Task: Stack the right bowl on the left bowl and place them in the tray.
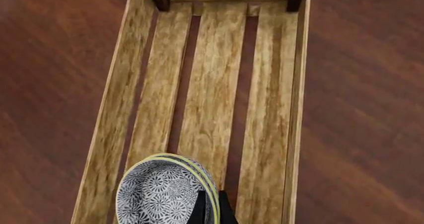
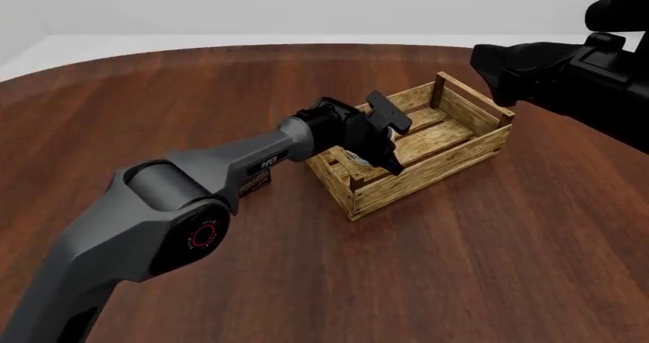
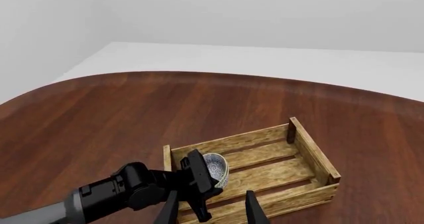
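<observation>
Left wrist view: I look down the length of the light-wood slatted crate tray [image 1: 212,85], its three floor slats running straight away from my left gripper [image 1: 212,209]. Held at that gripper is a stack of two patterned grey-and-white ceramic bowls with yellow-green rims [image 1: 166,191]; two rims show nested one inside the other, tilted on edge. The dark fingers are pressed onto the rim at the stack's side.

In the front view, the tray [image 2: 476,149] sits on the dark reddish-brown wooden tabletop [image 2: 457,267], its long axis running diagonally from near-left to far-right. My left gripper [image 2: 384,154] reaches into the near-left end, hiding most of the bowls. A small box [image 2: 255,183] peeks out beneath that arm; I cannot make out its detail.

My right gripper [image 3: 210,206] hangs high and clear, fingers spread, holding nothing.

I judge stacking done and placement under way. Next, I would lower the stack until it rests flat on the slats, then release and withdraw upward without clipping the crate wall.
</observation>
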`<state>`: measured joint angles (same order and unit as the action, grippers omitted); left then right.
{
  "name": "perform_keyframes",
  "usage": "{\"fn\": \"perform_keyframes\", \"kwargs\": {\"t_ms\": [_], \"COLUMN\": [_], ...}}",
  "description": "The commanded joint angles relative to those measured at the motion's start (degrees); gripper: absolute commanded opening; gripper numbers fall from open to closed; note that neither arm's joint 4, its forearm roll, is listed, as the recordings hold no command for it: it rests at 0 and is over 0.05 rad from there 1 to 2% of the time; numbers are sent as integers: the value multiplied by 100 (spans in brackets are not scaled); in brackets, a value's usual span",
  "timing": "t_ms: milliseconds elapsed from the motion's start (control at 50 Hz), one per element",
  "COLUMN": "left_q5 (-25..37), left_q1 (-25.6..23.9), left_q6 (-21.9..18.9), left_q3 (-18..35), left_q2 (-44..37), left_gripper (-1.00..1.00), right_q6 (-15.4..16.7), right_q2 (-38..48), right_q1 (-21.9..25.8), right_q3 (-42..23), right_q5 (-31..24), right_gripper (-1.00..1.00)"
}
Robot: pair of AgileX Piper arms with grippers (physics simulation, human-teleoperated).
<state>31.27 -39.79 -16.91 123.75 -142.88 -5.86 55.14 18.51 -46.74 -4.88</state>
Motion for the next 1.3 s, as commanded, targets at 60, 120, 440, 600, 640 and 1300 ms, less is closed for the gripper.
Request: {"fn": "perform_keyframes", "kwargs": {"t_ms": [60, 120, 440, 600, 640, 1300], "left_q5": [17, -16, -46, -39, -51, -1053], "left_q1": [-42, -43, -36, -58, -57, -217], "left_q6": [3, -37, -33, -10, -10, 79], "left_q3": [3, -51, -147, -235, -271, -2300], "left_q2": [8, 28, 146, 337, 389, 2168], "left_gripper": [-100, 100, 100, 100, 100, 100], "right_q6": [0, 5, 11, 8, 13, 16], "right_q2": [-13, -11, 5, -22, -31, -74], "right_q1": [12, 11, 20, 27, 27, 27], "right_q3": [-10, -9, 7, 17, 19, 33], "right_q5": [-25, -22, -8, -12, -16, -24], "right_gripper": [100, 100, 100, 100, 100, 100]}}
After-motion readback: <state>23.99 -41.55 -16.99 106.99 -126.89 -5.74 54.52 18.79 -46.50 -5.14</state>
